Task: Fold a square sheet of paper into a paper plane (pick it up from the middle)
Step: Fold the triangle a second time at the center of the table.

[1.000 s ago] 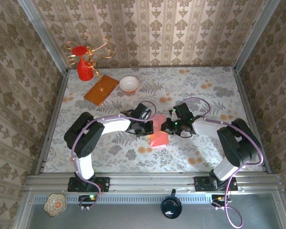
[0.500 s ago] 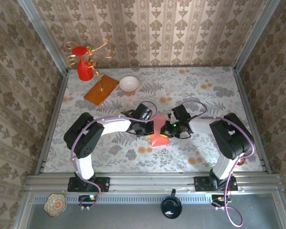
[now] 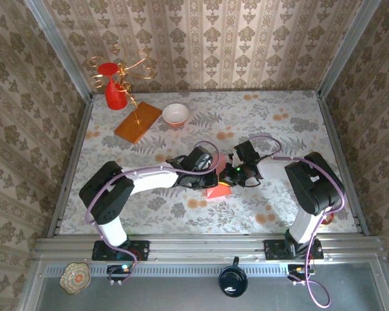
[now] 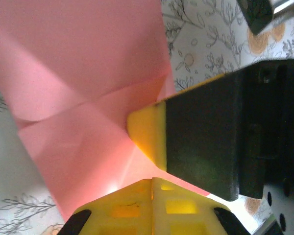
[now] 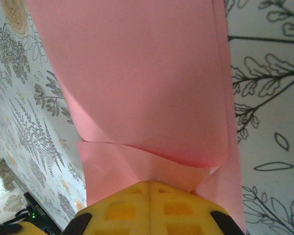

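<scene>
- On the metal ledge in front of the arm bases sits a dark blue ceramic mug (image 3: 233,280). It plays no part in the job.
- At mid-table, the two grippers meet tip to tip over the pink-salmon square sheet of paper (image 3: 217,189), which lies on the floral-patterned table (image 3: 279,129) between them and just nearer than their tips.
- The right gripper (image 5: 149,183) has its yellow pads closed together. A doubled layer of the paper runs straight into the seam, so it looks pinched there.
- The left gripper (image 4: 152,182) also has its pads pressed together, with the tips raised a little above the sheet. I cannot tell whether any paper is caught between them.
- A second black finger with a yellow pad (image 4: 147,132), seemingly the other arm's, touches the sheet beside it.
- The left wrist view shows diagonal creases and an overlapped flap. I judge the work to be mid-fold: early folds are in, and there is no pointed dart yet.
- The next move likely calls for one gripper to pin the sheet while the other lays the flap to the centre line and presses the crease. Thin paper may slip or buckle.
- Far left, well apart from the work, are a white round bowl (image 3: 176,114), an orange-brown rectangular wooden board (image 3: 137,122) and a red vase (image 3: 115,91).
</scene>
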Tool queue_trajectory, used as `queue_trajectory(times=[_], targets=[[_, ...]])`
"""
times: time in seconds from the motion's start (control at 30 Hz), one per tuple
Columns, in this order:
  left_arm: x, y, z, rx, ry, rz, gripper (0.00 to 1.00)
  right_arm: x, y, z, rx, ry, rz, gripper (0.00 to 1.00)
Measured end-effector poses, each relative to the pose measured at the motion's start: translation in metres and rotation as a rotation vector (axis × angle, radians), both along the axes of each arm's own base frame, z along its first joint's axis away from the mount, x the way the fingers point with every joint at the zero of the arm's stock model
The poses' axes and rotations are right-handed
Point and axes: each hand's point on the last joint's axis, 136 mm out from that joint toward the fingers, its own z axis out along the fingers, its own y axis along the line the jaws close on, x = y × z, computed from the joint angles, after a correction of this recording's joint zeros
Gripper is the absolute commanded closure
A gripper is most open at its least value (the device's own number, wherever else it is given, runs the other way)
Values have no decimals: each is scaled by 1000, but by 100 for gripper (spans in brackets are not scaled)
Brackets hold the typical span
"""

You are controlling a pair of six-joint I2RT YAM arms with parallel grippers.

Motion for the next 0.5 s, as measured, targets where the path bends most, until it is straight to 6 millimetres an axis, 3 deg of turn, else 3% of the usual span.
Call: queue_trajectory(times=[0.2,0.5], targets=[[-9,2,-19,34,42,-3,93,0,0,0,3,6,0,100],[-10,4,-26,52,57,0,93,0,0,-1,4,10,0,100]])
